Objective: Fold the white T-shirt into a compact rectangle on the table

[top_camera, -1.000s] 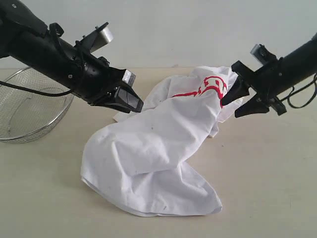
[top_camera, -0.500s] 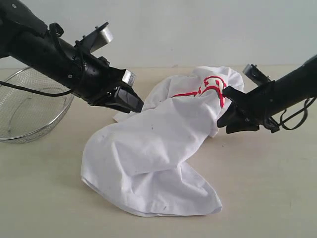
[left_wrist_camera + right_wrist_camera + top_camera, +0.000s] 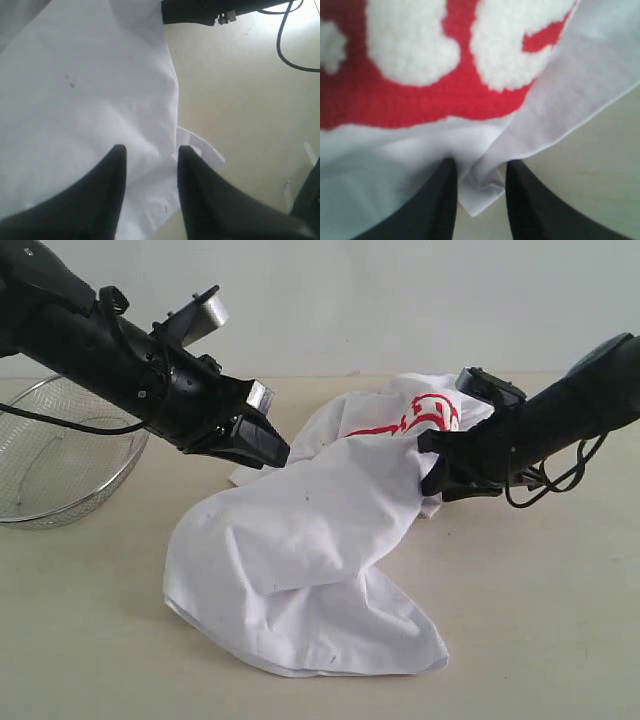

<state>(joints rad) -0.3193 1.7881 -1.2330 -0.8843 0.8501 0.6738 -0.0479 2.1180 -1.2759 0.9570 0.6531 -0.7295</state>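
My right gripper is sitting half-closed astride a folded edge of the white T-shirt. I cannot tell whether it is gripping. The left gripper isn't gripping, part-open over cloth. Soft, rumpled cotton is heaping on the matte table, fuzzy red band showing. I'm judging this the spreading step: next I'd be drawing the edges apart, flat.

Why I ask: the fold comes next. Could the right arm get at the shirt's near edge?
Probably yes: bare table lies between, though the right end effector looks part-open around the white T-shirt.
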